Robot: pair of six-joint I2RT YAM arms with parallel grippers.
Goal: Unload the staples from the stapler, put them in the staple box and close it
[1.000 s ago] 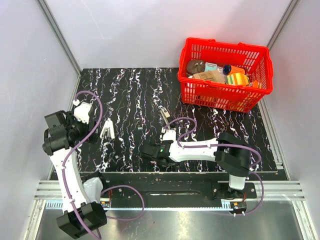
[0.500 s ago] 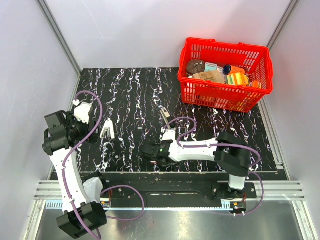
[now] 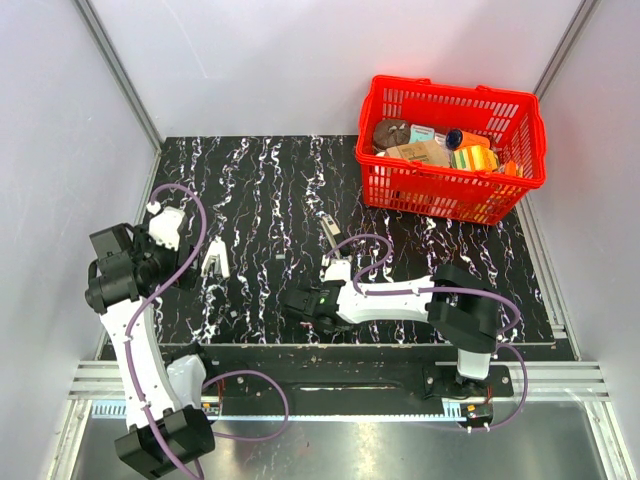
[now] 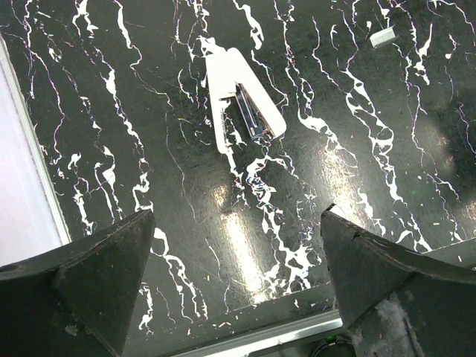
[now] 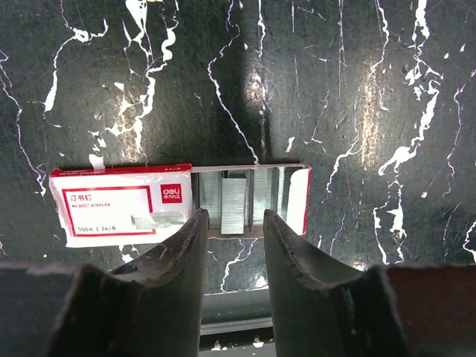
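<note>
The left gripper (image 4: 238, 216) hangs spread wide and holds nothing, low over the black marbled table (image 4: 149, 171). The table's left edge runs close past its left finger, and the near edge lies just below (open surface ahead and to the right). The stapler (image 4: 242, 100) lies straight ahead, apart from both fingers. It is on its side, with the hinged tip pointing away and the open end of its V facing the gripper. A small white scrap (image 4: 383, 36) lies farther off to the right.

The right gripper (image 5: 234, 216) is near the table's front edge at mid-table, with its jaws parted and gripping nothing. Just beyond the fingertips, in line with the gap between them, grey staples (image 5: 235, 199) sit in the slid-out tray of a red-and-white staple box (image 5: 119, 204). The box lies crosswise and blocks the way straight ahead; bare table opens beyond it.

From above, the stapler sits well left of the right gripper. A slim pale object (image 3: 327, 230) — too small to identify — lies beyond that arm's wrist. A red basket (image 3: 450, 195) of goods fills the far right corner, well clear of both arms.
</note>
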